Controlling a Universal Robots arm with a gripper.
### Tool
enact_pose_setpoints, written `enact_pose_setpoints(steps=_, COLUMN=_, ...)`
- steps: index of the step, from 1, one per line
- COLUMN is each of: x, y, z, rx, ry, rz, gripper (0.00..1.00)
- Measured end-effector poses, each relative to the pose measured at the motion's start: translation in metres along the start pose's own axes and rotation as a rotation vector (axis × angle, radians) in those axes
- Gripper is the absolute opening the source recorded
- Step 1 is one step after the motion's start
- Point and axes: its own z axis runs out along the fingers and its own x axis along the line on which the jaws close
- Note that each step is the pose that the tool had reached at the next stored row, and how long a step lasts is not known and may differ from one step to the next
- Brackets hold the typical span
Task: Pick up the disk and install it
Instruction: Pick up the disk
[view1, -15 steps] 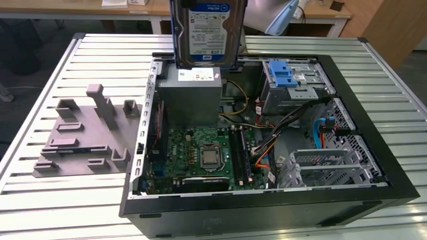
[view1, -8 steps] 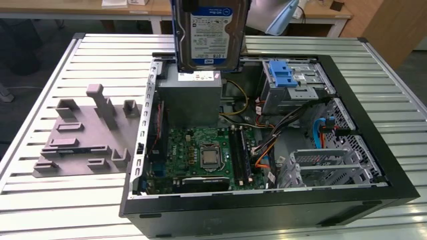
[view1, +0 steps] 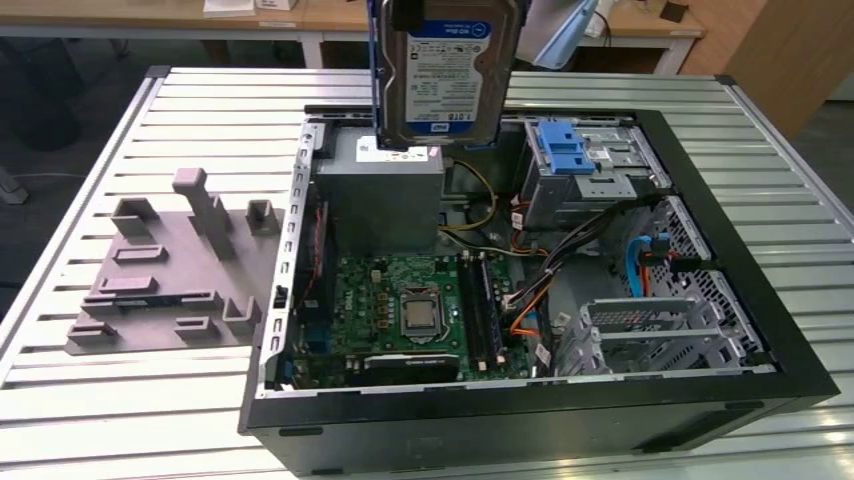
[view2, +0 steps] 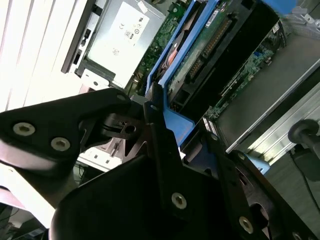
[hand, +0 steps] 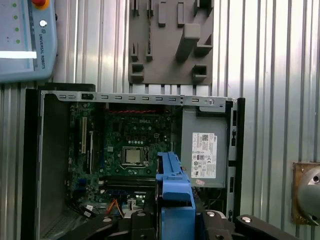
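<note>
Silver-grey rectangular disk (view1: 447, 70) with blue side rails hangs on end, pinched by the black gripper (hand: 175, 220), above the grey power-supply box (view1: 380, 195) in the open black computer case (view1: 534, 420), toward the slatted metal table's (view1: 107, 420) far edge.

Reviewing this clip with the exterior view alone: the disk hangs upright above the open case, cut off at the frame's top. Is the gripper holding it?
Observer: Yes. In the second wrist view the gripper is closed on the blue rail of the disk.
Operator: What's on the disk's far face?
Observer: A bare green circuit board with a black connector row.
Operator: Where over the case is it?
Observer: In the first wrist view the blue rail sits between the motherboard and the power-supply box.
</note>
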Motion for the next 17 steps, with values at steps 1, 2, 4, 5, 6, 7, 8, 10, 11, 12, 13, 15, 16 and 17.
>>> enact_pose_setpoints(steps=1, x=0.0028, y=-0.0001, z=0.0007, rx=0.0006, ry=0.0000, rz=0.000, gripper=0.36)
enact_pose_setpoints(steps=2, x=0.0058, y=-0.0003, z=0.0016, rx=0.0010, ry=-0.0002, rz=0.000, gripper=0.36)
enact_pose_setpoints(steps=4, x=0.0108, y=-0.0020, z=0.0026, rx=0.0010, ry=-0.0001, rz=0.000, gripper=0.36)
enact_pose_setpoints(steps=5, x=0.0121, y=-0.0039, z=0.0030, rx=0.0011, ry=-0.0003, rz=0.000, gripper=0.36)
enact_pose_setpoints(steps=6, x=0.0129, y=-0.0062, z=0.0034, rx=0.0012, ry=-0.0004, rz=0.000, gripper=0.36)
enact_pose_setpoints(steps=7, x=0.0134, y=-0.0090, z=0.0036, rx=0.0012, ry=-0.0005, rz=0.000, gripper=0.36)
enact_pose_setpoints(steps=8, x=0.0139, y=-0.0115, z=0.0037, rx=0.0011, ry=-0.0003, rz=0.000, gripper=0.36)
enact_pose_setpoints(steps=10, x=0.0144, y=-0.0162, z=0.0041, rx=0.0011, ry=-0.0003, rz=0.000, gripper=0.36)
enact_pose_setpoints(steps=11, x=0.0146, y=-0.0186, z=0.0043, rx=0.0011, ry=-0.0002, rz=0.000, gripper=0.36)
enact_pose_setpoints(steps=12, x=0.0151, y=-0.0201, z=0.0047, rx=0.0012, ry=-0.0003, rz=0.000, gripper=0.36)
enact_pose_setpoints(steps=13, x=0.0159, y=-0.0210, z=0.0051, rx=0.0011, ry=-0.0002, rz=0.001, gripper=0.36)
enact_pose_setpoints(steps=15, x=0.0183, y=-0.0215, z=0.0060, rx=0.0011, ry=-0.0002, rz=0.003, gripper=0.36)
enact_pose_setpoints(steps=16, x=0.0197, y=-0.0214, z=0.0066, rx=0.0012, ry=-0.0002, rz=0.005, gripper=0.36)
enact_pose_setpoints(steps=17, x=0.0211, y=-0.0214, z=0.0071, rx=0.0013, ry=-0.0003, rz=0.007, gripper=0.36)
